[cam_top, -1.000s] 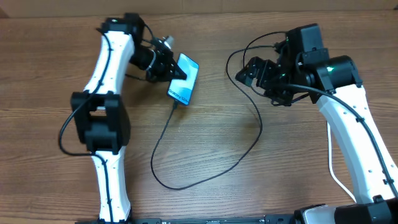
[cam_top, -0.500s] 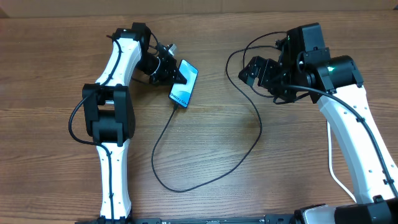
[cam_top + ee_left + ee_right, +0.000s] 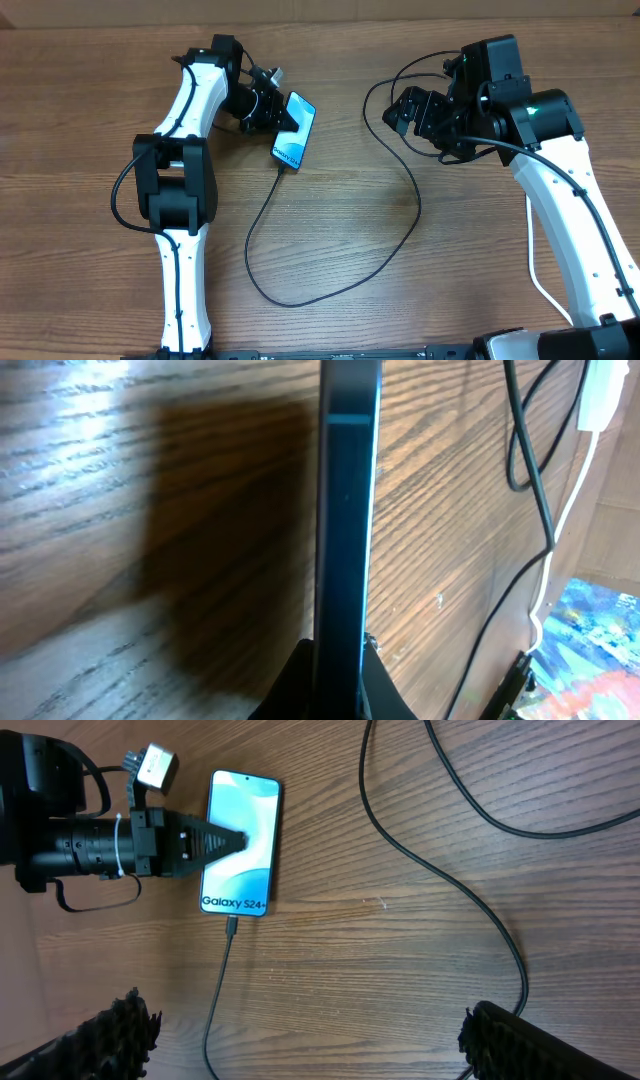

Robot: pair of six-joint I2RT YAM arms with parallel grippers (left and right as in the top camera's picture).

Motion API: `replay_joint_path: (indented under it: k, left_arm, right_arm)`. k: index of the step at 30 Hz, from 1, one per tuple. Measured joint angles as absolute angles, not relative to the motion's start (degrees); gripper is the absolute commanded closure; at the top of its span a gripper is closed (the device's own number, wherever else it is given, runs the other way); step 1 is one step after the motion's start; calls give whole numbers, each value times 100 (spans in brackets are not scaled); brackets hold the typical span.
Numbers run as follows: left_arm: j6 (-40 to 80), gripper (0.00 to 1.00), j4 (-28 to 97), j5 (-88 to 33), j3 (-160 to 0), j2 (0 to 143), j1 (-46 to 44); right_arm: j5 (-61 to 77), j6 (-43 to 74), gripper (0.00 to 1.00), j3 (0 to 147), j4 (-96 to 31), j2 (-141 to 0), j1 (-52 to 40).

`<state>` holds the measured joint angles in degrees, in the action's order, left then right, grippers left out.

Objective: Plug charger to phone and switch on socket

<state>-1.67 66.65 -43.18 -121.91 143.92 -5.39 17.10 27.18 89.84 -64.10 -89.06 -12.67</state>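
Note:
The phone (image 3: 298, 135), with a light-blue screen and dark "Galaxy" text, is held in my left gripper (image 3: 283, 115), which is shut on its side edge. In the left wrist view the phone (image 3: 348, 510) shows edge-on between my fingers (image 3: 395, 695). The right wrist view shows its screen (image 3: 245, 820) and the left gripper (image 3: 215, 842). The charger's black cable (image 3: 260, 290) has its tip (image 3: 232, 926) in the phone's lower end. It loops across the table toward the right arm. My right gripper (image 3: 412, 112) is open and empty, its fingers (image 3: 525, 1040) wide apart above the cable. The socket is out of view.
A thick white cord (image 3: 540, 285) runs beside the right arm's base and also shows in the left wrist view (image 3: 598, 400). The black cable (image 3: 372, 100) loops near the right gripper. The table (image 3: 360, 230) is wood-grain.
A second ago my left arm swung its elbow right, lowering the phone. It has held still over the last half second. The right gripper has barely moved.

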Motion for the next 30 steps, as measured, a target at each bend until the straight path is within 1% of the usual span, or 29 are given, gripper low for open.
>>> replay_joint_path:
  k: [6, 7, 8, 9, 13, 15, 17, 19, 21, 23, 24, 25, 29, 30]
  left_arm:
    - [-64, 93, 6593, -4101, -12184, 14392, -539]
    - [-40, 91, 6593, -4069, -12184, 14392, -539]
    - [-34, 87, 6593, -4047, -12184, 14392, -539]
    - [-14, 85, 6587, -3986, -12184, 14392, -539]
    - [45, 86, 6587, -3769, -12184, 14392, -539]
    - [47, 80, 6582, -3736, -12184, 14392, -539]
    - [113, 78, 6567, -3553, -12182, 14392, -539]
    - [137, 74, 6571, -3395, -12182, 14392, -539]
    - [178, 73, 6573, -3183, -12182, 14392, -539]
    - [185, 67, 6573, -3048, -12182, 14392, -539]
    - [213, 62, 6576, -2971, -12182, 14392, -539]
    - [242, 59, 6587, -2934, -12184, 14392, -539]
    - [285, 54, 6622, -2849, -12186, 14359, -539]
    - [285, 45, 6628, -2838, -12189, 14355, -539]
  right_arm:
    - [1693, 2716, 2, 8984, -6407, -8906, -1267]
    - [1691, 2716, 2, 8984, -6410, -8906, -1267]
    - [1691, 2718, 2, 8984, -6407, -8906, -1267]
    - [1688, 2718, 2, 8984, -6407, -8906, -1267]
    - [1688, 2714, 1, 8984, -6410, -8906, -1267]
    - [1688, 2714, 2, 8984, -6407, -8906, -1267]
    - [1688, 2714, 2, 8984, -6407, -8906, -1267]
    - [1686, 2716, 2, 8984, -6405, -8906, -1269]
    - [1660, 2716, 2, 8984, -6412, -8906, -1267]
    - [1647, 2711, 2, 8984, -6418, -8906, -1267]
    - [1612, 2711, 2, 8984, -6455, -8906, -1269]
    - [1599, 2703, 1, 8984, -6471, -8906, -1267]
    - [1546, 2696, 1, 8984, -6501, -8906, -1269]
    - [1529, 2696, 0, 8984, -6495, -8906, -1267]
